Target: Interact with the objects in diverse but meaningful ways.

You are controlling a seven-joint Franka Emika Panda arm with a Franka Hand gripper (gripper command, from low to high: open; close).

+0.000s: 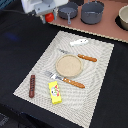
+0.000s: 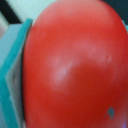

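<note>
My gripper: I hung high at the far corner of the scene, toward the exterior view's left, above the dark table and off the mat. My white body was blurred in that view.
My jaws: closed against the red ball, which sat between them. How wide they stood I could not tell beyond the ball's own width.
Red ball: it filled nearly my whole wrist view, smooth and glossy, with a small dark fleck on its skin. In the exterior view nearly all of it showed between my fingers.
My finger pad: a teal-edged pad pressed on one side of the ball. The other pad I could not see.
Woven mat: pale, lying slantwise on the dark table.
Yellow packet: flat on the near part of the mat, red print on it.
Brown stick: on the mat's edge at the exterior view's left, near the packet but apart from it.
White piece: on the far part of the mat, beyond the plate.
Tan plate: round, mid-mat, between a knife and a fork with wooden handles.
Grey pots: two, on the brown surface behind the mat.
</note>
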